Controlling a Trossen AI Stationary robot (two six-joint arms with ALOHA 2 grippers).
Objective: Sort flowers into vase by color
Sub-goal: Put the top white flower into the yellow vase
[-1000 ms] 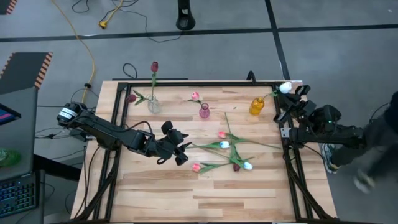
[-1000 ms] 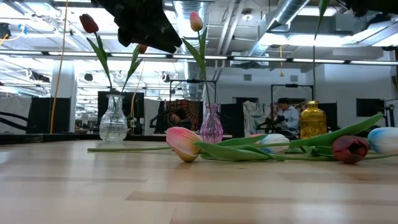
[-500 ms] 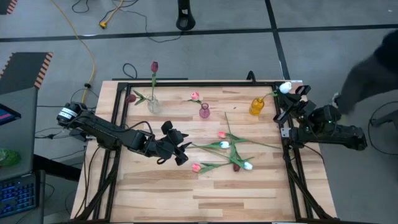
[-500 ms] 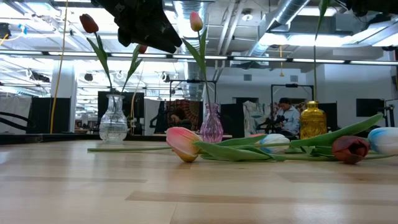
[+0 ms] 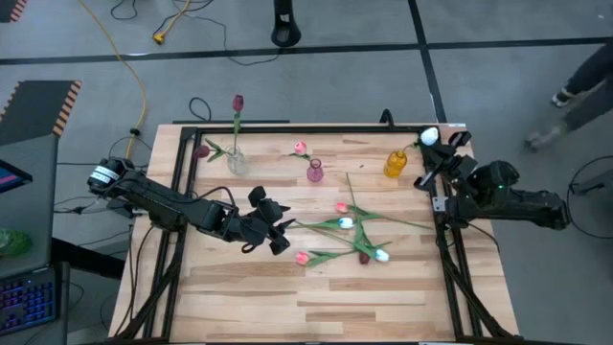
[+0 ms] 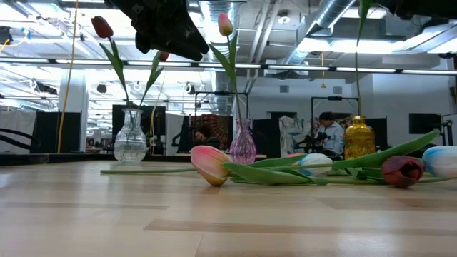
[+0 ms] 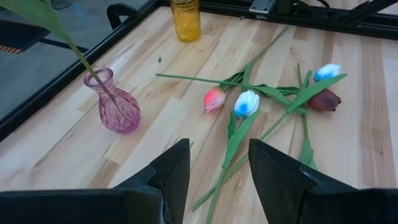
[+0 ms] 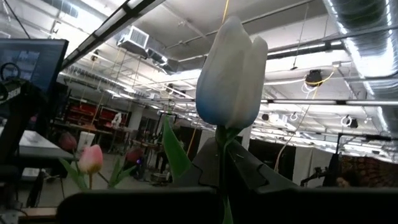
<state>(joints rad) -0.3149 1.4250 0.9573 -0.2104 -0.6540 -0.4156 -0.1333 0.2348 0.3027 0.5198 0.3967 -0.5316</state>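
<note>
Right gripper (image 5: 440,153), jaws pinching a white tulip (image 5: 428,137), has drifted nearer the yellow vase (image 5: 396,164), likely lining up the drop; left gripper (image 5: 278,236), jaws spread, hovers over loose flowers (image 5: 347,235) beside that vase.

From down at table height both grippers are chopped off by the top edge, so only a dark lump (image 6: 161,28) shows. The white tulip's (image 8: 230,71) stem shows between the right gripper's fingertips (image 8: 249,168), so the grip spot is in view. A person (image 5: 579,81) at the overhead edge is a blur, mostly cut off.
</note>
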